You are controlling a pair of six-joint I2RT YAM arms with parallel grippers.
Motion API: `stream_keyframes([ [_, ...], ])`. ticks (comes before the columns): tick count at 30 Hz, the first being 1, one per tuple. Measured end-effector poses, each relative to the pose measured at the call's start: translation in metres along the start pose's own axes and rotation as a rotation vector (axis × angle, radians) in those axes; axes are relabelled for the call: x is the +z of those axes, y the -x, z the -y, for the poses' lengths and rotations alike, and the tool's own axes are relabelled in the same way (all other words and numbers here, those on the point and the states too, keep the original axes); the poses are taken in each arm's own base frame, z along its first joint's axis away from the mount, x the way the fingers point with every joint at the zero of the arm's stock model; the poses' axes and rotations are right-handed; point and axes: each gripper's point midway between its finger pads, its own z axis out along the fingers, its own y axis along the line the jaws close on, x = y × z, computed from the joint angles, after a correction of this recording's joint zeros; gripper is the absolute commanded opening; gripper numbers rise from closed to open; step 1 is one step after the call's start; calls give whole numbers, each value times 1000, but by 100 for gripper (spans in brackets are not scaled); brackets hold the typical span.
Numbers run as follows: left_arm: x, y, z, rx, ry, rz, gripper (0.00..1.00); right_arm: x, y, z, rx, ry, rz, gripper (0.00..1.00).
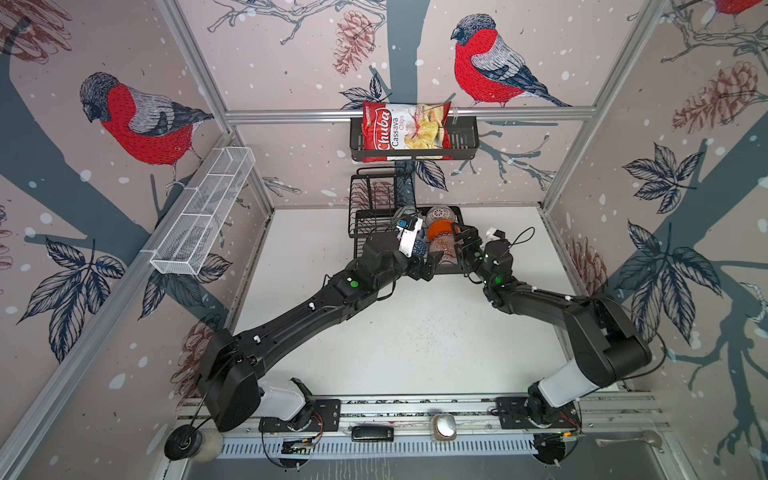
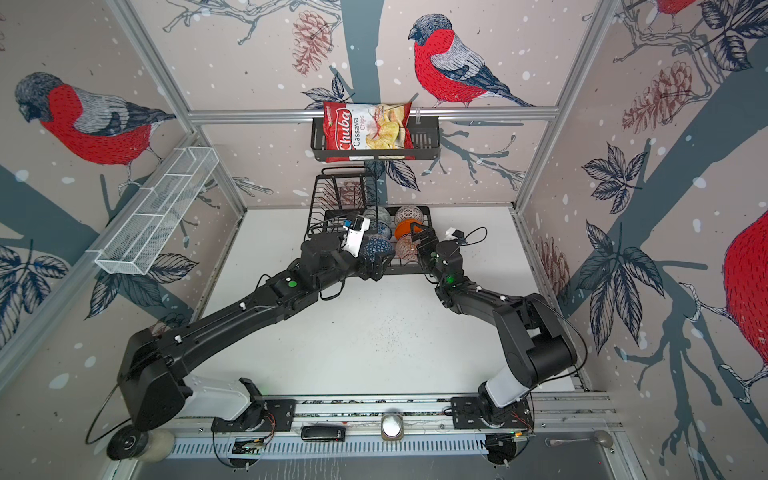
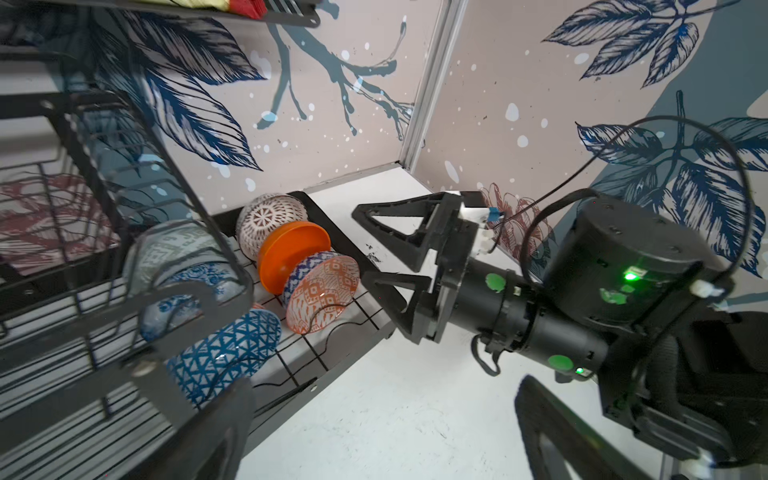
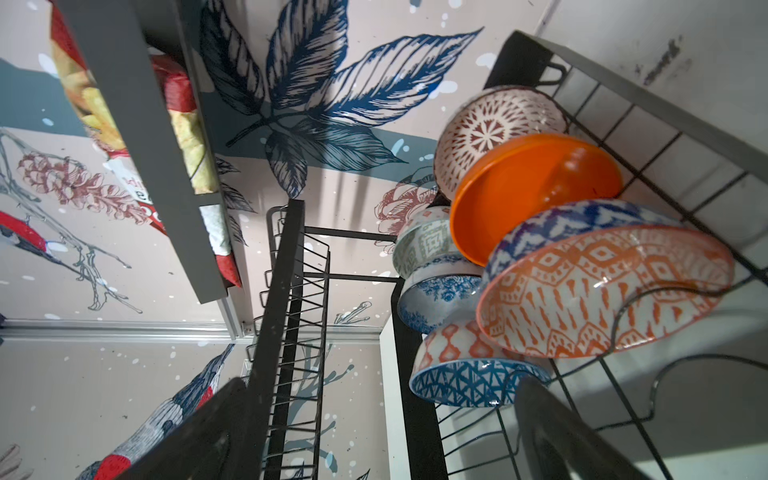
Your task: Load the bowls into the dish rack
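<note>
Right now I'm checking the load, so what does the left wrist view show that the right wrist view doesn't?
Only left wrist: the right gripper seen from outside, jaws apart and empty, beside the rack. Only right wrist: a bird print. Both: six bowls standing in the rack's lower tier, the patterned orange bowl nearest that gripper, the plain orange bowl behind it.

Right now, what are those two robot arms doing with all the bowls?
They are loading bowls into the black dish rack. All six bowls stand on edge in its bottom tray, in two rows. The right gripper is open beside the orange-red patterned bowl, not holding it. The left gripper is open too, near the blue triangle bowl. I see no bowl on the white table.
</note>
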Motion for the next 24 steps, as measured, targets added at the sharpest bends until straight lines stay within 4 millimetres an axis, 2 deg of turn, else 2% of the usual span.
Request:
stream_keyframes([
  [5, -27, 46, -29, 20, 111, 132, 98, -14, 32, -56, -154, 28, 43, 100],
  [7, -43, 65, -58, 7, 187, 184, 98, -26, 47, -76, -227, 29, 79, 100],
  [10, -68, 84, -117, -47, 339, 246, 98, -48, 73, -86, -317, -13, 157, 100],
  [14, -102, 88, -183, -113, 549, 280, 98, -77, 112, -76, -401, -115, 265, 100],
  [17, -141, 79, -232, -170, 759, 320, 98, -100, 143, -59, -442, -214, 355, 100],
  [20, -168, 59, -261, -186, 920, 333, 98, -123, 164, -36, -469, -320, 429, 100],
  [24, -197, 15, -300, -204, 1145, 289, 98, -152, 186, -6, -515, -454, 533, 100],
])
